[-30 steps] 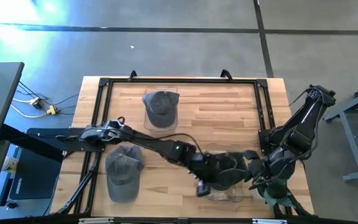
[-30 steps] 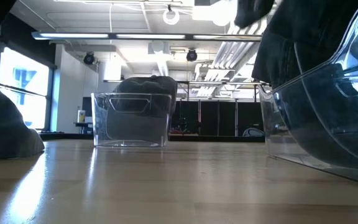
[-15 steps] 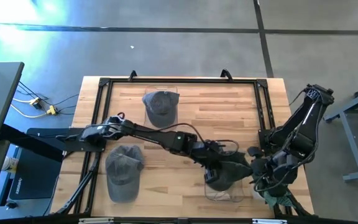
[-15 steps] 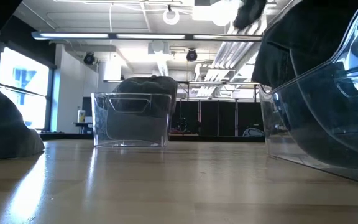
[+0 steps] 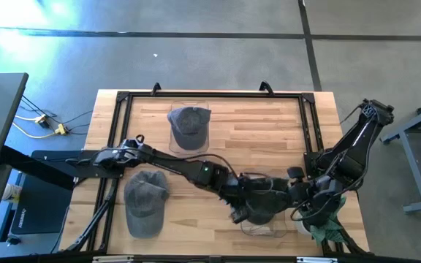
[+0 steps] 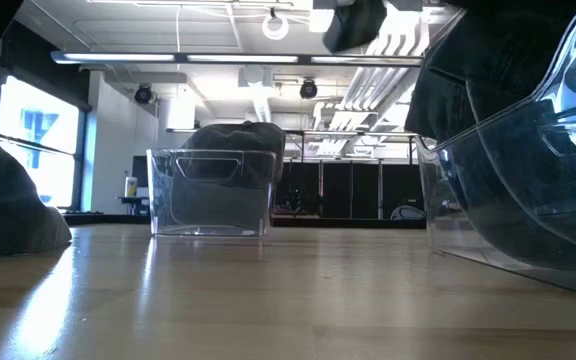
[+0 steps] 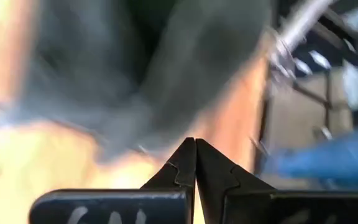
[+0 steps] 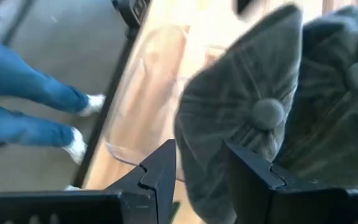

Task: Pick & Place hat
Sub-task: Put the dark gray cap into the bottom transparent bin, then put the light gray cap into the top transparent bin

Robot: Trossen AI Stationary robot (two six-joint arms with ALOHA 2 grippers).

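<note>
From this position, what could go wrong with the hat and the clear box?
1. The dark hat sits over the clear box near the table's front edge, not settled inside; it may hang on the rim.
2. The left claw is shut and empty beside the hat, so it may drag the fabric.
3. The right claw, open, is close to the left arm; they could collide.

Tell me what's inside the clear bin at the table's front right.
A grey cap sits in the clear bin, a second beside it. The left gripper, shut, and right gripper hover above. The bin floor beneath is partly covered.
</note>
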